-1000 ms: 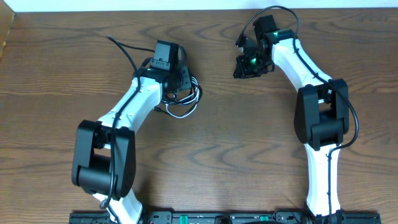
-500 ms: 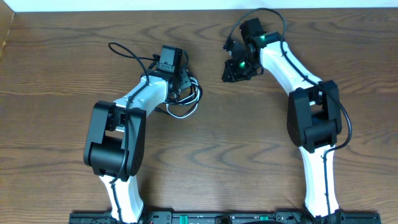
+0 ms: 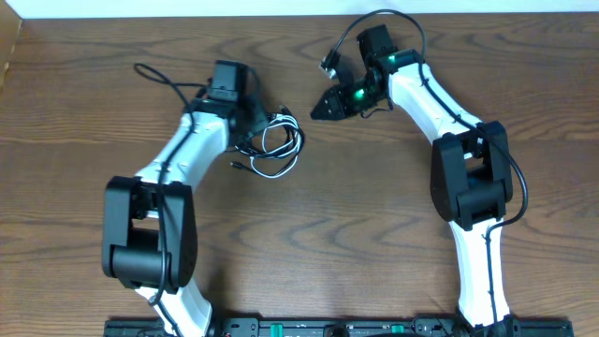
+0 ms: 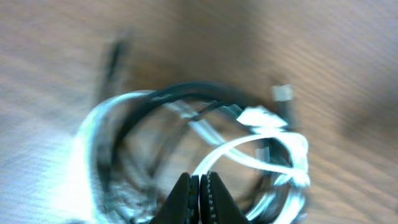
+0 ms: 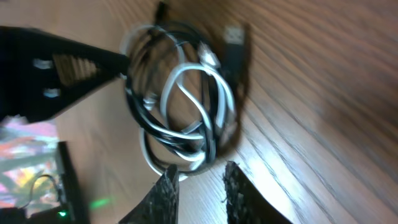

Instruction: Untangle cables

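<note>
Right now it's early: first grip on, no strand freed yet. The counter (image 3: 374,234) carries it all, w/ the left arm (image 3: 187,154) reaching in from one side and the right arm (image 3: 430,94) from the other. The cables lie as one coil (image 3: 296,142) betw. the two wrists, black cable (image 4: 186,90) and white cable (image 4: 249,142) looped thru each other. Left jaws closed at the coil's edge, tips meeting on a white strand, prob. pinching it. Right jaws part open, empty, just to the right of the coil. USB plug (image 5: 235,34) lies at the rim. Next, I'd say: right jaws drop onto a black loop, close, then both arms draw apart slowly w/o tightening anything.
</note>
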Controlling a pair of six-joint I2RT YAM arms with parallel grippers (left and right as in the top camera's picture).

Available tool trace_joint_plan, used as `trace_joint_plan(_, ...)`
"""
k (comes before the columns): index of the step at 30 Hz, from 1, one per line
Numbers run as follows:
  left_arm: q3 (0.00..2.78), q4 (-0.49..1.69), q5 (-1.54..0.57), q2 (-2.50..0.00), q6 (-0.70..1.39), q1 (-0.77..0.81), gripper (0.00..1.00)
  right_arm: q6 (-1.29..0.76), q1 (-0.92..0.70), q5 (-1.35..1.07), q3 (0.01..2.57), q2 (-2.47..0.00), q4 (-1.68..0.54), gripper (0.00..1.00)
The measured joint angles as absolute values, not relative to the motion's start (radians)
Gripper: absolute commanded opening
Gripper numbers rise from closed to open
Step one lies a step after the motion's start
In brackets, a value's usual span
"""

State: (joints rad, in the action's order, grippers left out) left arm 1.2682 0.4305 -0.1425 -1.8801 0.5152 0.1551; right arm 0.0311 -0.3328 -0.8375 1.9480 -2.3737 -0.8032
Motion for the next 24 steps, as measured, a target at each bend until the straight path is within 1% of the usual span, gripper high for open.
trace_joint_plan(5, 1.267, 0.519, -0.163, -1.882, 0.496, 0.049, 0.07, -0.042, -0.363, -0.883, 1.948, -2.374, -0.714, 0.21)
trace_joint_plan(8, 1.267, 0.541, -0.192, -1.882, 0.453, 0.006, 0.1, -0.093, -0.418, -0.821, 1.948, -2.374, -0.673, 0.23)
trace_joint_plan(12, 1.267, 0.544, -0.208, -1.882, 0.4, -0.018, 0.11, -0.152, -0.516, -0.698, 1.948, -2.374, -0.614, 0.25)
trace_joint_plan(14, 1.267, 0.544, -0.209, -1.882, 0.387, -0.024, 0.12, -0.177, -0.562, -0.633, 1.948, -2.374, -0.587, 0.28)
trace_joint_plan(15, 1.267, 0.544, -0.209, -1.882, 0.383, -0.028, 0.16, -0.196, -0.584, -0.594, 1.948, -2.374, -0.58, 0.31)
trace_joint_plan(16, 1.267, 0.544, -0.21, -1.882, 0.38, -0.031, 0.17, -0.218, -0.604, -0.55, 1.948, -2.374, -0.576, 0.34)
trace_joint_plan(17, 1.267, 0.544, -0.211, -1.882, 0.372, -0.035, 0.17, -0.247, -0.627, -0.5, 1.948, -2.374, -0.575, 0.33)
trace_joint_plan(18, 1.267, 0.544, -0.212, -1.882, 0.368, -0.038, 0.22, -0.269, -0.645, -0.454, 1.948, -2.374, -0.574, 0.33)
trace_joint_plan(20, 1.267, 0.544, -0.212, -1.882, 0.365, -0.044, 0.23, -0.319, -0.673, -0.357, 1.948, -2.374, -0.574, 0.36)
trace_joint_plan(24, 1.267, 0.545, -0.212, -1.882, 0.361, -0.045, 0.26, -0.397, -0.71, -0.187, 1.948, -2.374, -0.557, 0.36)
